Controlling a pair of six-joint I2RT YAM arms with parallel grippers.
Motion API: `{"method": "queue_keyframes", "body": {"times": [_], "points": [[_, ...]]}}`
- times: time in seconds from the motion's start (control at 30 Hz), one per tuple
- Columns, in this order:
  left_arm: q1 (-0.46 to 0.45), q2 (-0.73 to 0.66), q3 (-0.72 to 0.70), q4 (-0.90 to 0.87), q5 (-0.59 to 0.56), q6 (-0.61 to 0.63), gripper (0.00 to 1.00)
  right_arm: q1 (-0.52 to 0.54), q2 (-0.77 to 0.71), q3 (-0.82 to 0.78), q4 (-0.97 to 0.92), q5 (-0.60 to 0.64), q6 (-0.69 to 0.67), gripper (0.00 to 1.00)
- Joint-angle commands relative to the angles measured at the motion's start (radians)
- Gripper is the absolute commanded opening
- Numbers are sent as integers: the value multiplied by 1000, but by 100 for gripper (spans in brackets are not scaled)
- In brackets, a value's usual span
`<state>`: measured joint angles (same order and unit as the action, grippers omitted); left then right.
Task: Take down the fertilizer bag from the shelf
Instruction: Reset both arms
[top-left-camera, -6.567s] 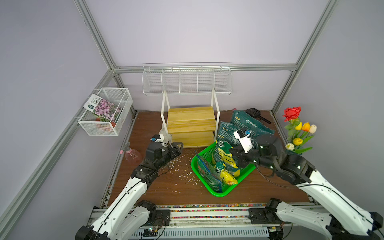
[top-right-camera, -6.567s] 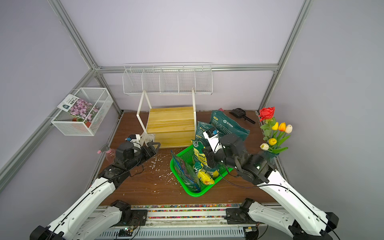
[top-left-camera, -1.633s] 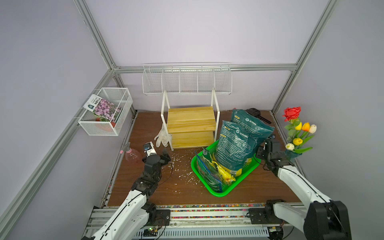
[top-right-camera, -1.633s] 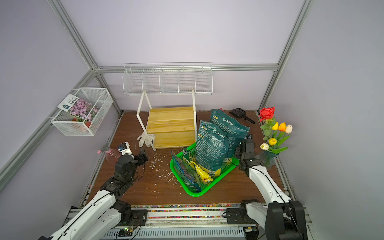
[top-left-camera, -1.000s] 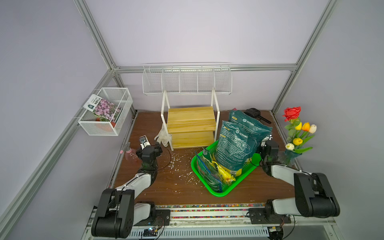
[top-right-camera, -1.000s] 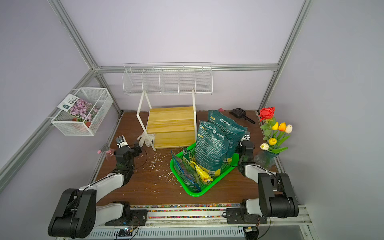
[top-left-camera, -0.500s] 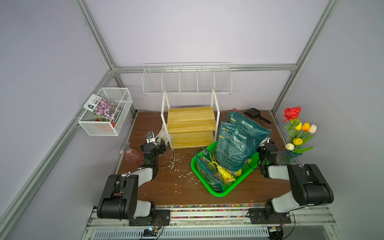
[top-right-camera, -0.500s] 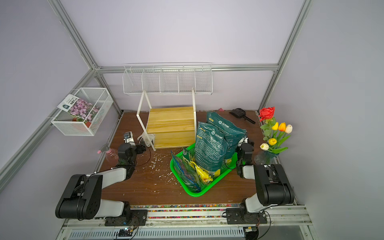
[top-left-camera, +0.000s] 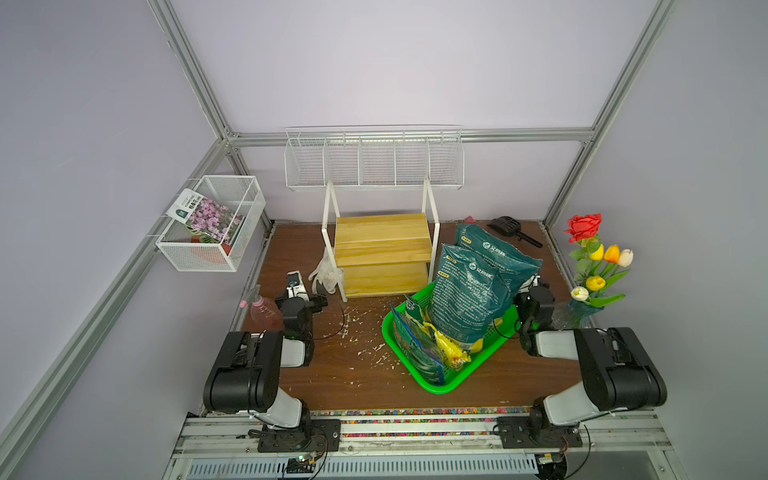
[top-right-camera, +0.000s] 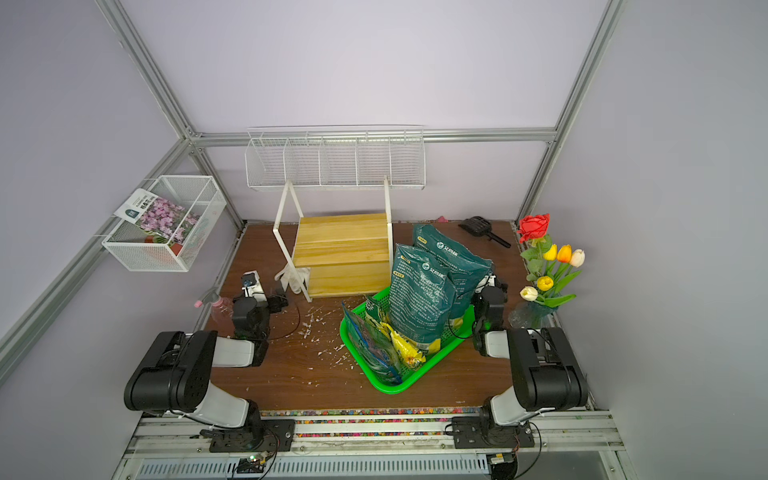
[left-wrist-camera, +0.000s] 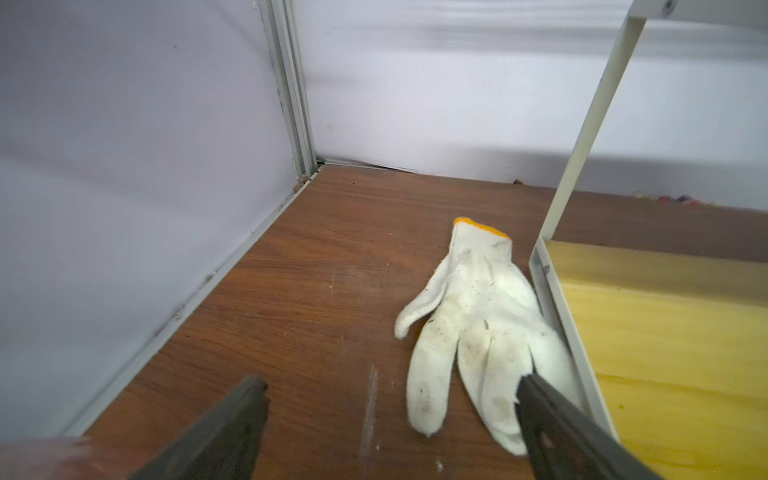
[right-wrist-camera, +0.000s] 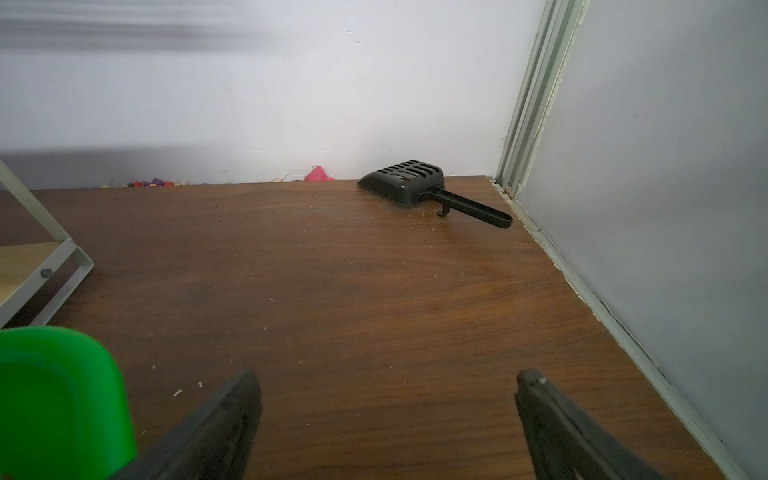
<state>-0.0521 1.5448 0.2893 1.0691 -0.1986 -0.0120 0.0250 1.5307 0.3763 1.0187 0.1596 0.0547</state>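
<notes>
Two dark teal fertilizer bags stand upright to the right of the shelf (top-left-camera: 380, 253), whose yellowish boards are bare. The front bag (top-left-camera: 469, 291) sits in the green basket (top-left-camera: 440, 386). The rear bag (top-left-camera: 498, 253) leans behind it. My left gripper (top-left-camera: 318, 298) (left-wrist-camera: 390, 386) is open and empty, low over the table, pointing at a white glove (left-wrist-camera: 473, 324) beside the shelf's white leg (left-wrist-camera: 582, 137). My right gripper (top-left-camera: 536, 286) (right-wrist-camera: 386, 382) is open and empty, just right of the bags, over bare table.
A pink spray bottle (top-left-camera: 264, 311) stands left of the left arm. A black scoop (right-wrist-camera: 419, 189) lies at the back right. A vase of flowers (top-left-camera: 590, 266) stands by the right wall. A white wire rack (top-left-camera: 374, 166) and a mesh basket (top-left-camera: 212, 224) hang on the walls. White flakes litter the table.
Both arms have folded back toward the front rail, with the grippers low at the table's sides. The bags stay standing in the basket.
</notes>
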Motion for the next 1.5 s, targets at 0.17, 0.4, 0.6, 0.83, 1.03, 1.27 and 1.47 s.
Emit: {"method": "queue_keyframes", "body": {"times": [0.17,0.4,0.6,0.83,1.03,1.27,1.47], "points": [[-51,25,-15,115,-133,22,100,15,30,-13,-66,-23,-27,99],[-51,25,-10,108,-130,22,100,16,30,-13,-66,-23,-29,99],[-34,17,6,61,-91,13,100,15,30,-13,-65,-23,-28,99],[-32,19,3,68,-92,13,100,15,29,-12,-67,-23,-28,99],[-31,17,7,61,-87,12,100,16,30,-9,-73,-28,-30,99],[-31,16,6,61,-87,12,92,13,30,-7,-76,-32,-29,99],[-31,16,6,60,-88,12,61,12,29,-7,-78,-36,-28,41]]}}
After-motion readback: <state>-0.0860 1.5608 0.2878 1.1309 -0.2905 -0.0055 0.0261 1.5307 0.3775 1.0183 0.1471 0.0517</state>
